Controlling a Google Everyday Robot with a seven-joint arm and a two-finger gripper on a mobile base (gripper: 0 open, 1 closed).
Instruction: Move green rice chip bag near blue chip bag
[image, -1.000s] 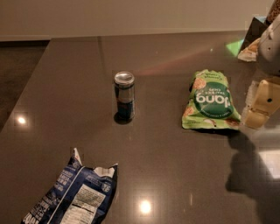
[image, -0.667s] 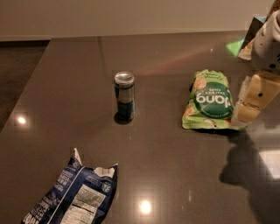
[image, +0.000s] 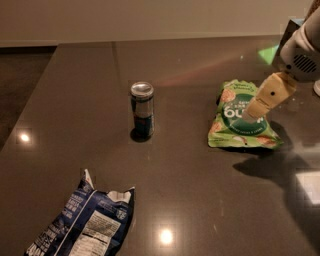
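The green rice chip bag (image: 235, 120) lies flat on the dark table at centre right. The gripper (image: 255, 111) comes in from the upper right and hangs over the bag's right half, its tan finger (image: 269, 95) pointing down-left at the bag's dark green circle. The blue chip bag (image: 85, 225) lies crumpled at the bottom left, label side up, partly cut off by the frame's bottom edge. The two bags lie far apart.
A slim dark can (image: 142, 110) with a silver top stands upright mid-table, between the two bags. The table's far edge (image: 165, 41) runs along the top, with floor beyond its left edge. A white arm housing (image: 302, 55) fills the upper right.
The gripper has moved left and slightly down, from beside the green bag's right edge to over the bag. The bags and the can have not moved.
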